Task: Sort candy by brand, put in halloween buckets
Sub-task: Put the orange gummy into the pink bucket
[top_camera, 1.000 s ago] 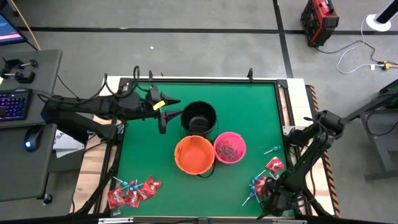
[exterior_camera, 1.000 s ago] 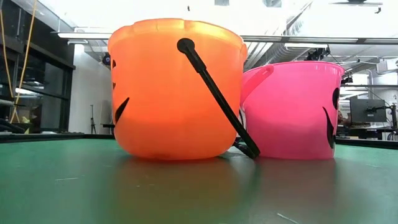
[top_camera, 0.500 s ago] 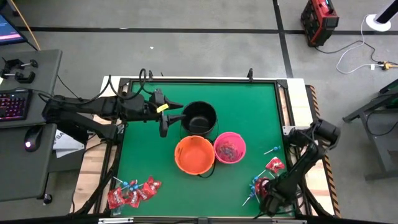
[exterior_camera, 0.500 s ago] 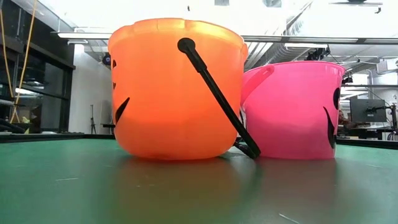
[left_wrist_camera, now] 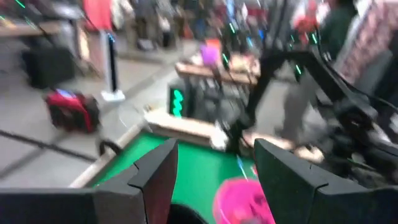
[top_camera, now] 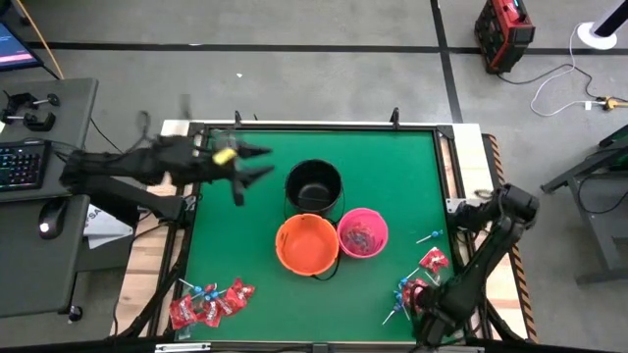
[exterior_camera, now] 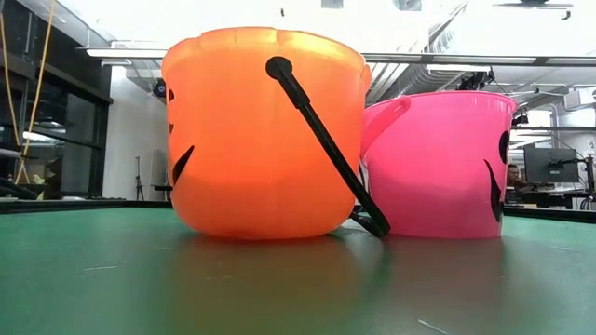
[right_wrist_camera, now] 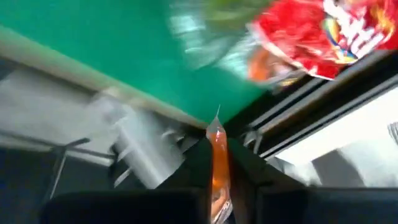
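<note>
Three halloween buckets stand mid-table on their bases: black [top_camera: 314,184], orange [top_camera: 307,245] and pink [top_camera: 362,232], the pink one with candy inside. My left gripper [top_camera: 240,173] hovers open, nothing between its fingers, left of the black bucket. Red packets and blue lollipops lie in a pile [top_camera: 211,302] at the near left and in a smaller group [top_camera: 420,279] at the near right. My right gripper [top_camera: 424,316] is at the near right corner beside that group, shut on a small orange-red wrapped candy [right_wrist_camera: 216,155]. Neither gripper shows in the low view. My right gripper pinches the orange-red wrapped candy between its two fingers. The candy stands edge-on in the gap, and its pointed end [right_wrist_camera: 216,127] sticks out past the fingertips. Whether it is clear of the table I cannot tell.
A red packet [right_wrist_camera: 317,31] lies on the green mat just beyond my right gripper, near the table's edge rail [right_wrist_camera: 124,93]. One lollipop [top_camera: 429,237] lies apart, right of the pink bucket. Bare green mat [top_camera: 392,167] stretches at the far right and between the two candy groups.
My left gripper has swung away from the black bucket toward the table's left edge, fast enough to blur. The buckets and the candy piles have stayed where they were.
</note>
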